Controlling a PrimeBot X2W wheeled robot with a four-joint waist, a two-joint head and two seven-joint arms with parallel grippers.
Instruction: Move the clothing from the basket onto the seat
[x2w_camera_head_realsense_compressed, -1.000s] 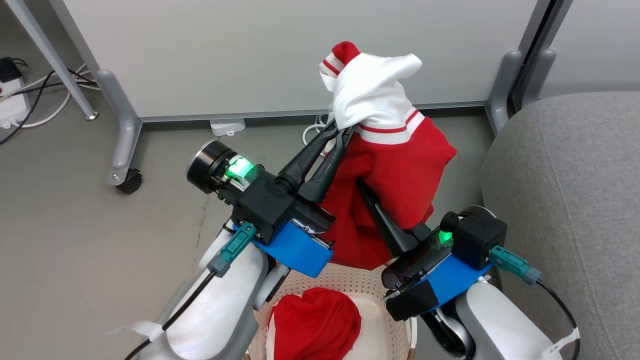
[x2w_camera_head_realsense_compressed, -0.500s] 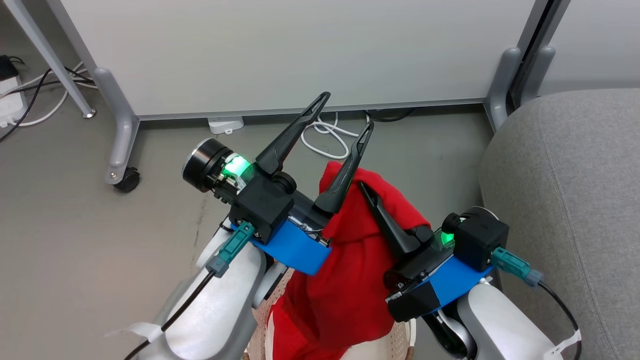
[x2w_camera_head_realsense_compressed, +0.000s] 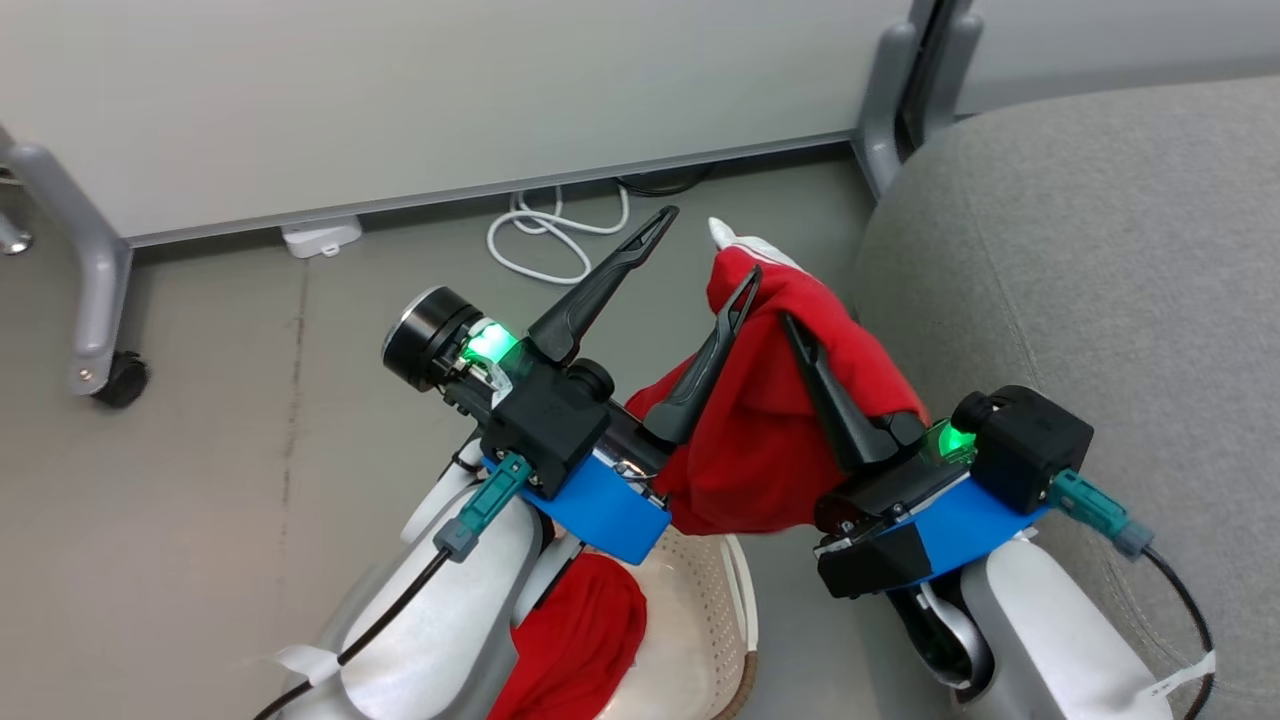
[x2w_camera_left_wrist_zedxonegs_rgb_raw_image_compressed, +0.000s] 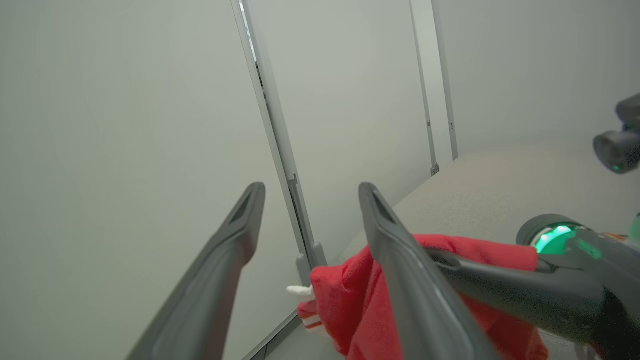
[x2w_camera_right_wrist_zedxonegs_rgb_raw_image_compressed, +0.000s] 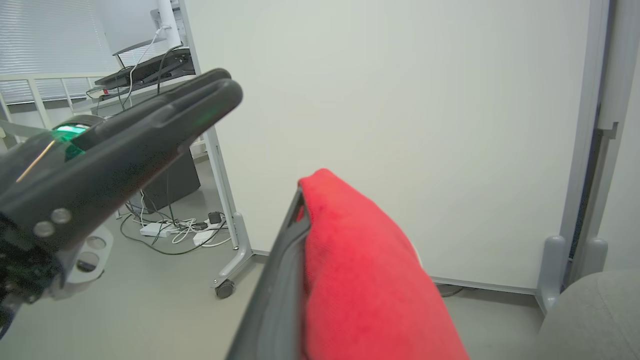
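We located the sofa (x2w_camera_head_realsense_compressed: 1100, 250) right of both claws, nearest the right arm. The head view showed the basket (x2w_camera_head_realsense_compressed: 700, 590) below, holding one red garment (x2w_camera_head_realsense_compressed: 585, 640). The other red garment (x2w_camera_head_realsense_compressed: 760, 450) hung from the right claw (x2w_camera_head_realsense_compressed: 790, 322), clamped shut on it. The left claw (x2w_camera_head_realsense_compressed: 707, 242) stood wide open, empty. The left wrist view added the held garment's striped trim (x2w_camera_left_wrist_zedxonegs_rgb_raw_image_compressed: 306, 312).

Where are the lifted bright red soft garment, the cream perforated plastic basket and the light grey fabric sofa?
Lifted bright red soft garment (x2w_camera_head_realsense_compressed: 760, 450): head view, draped middle.
Cream perforated plastic basket (x2w_camera_head_realsense_compressed: 690, 590): head view, inner wall.
Light grey fabric sofa (x2w_camera_head_realsense_compressed: 1080, 250): head view, seat top.
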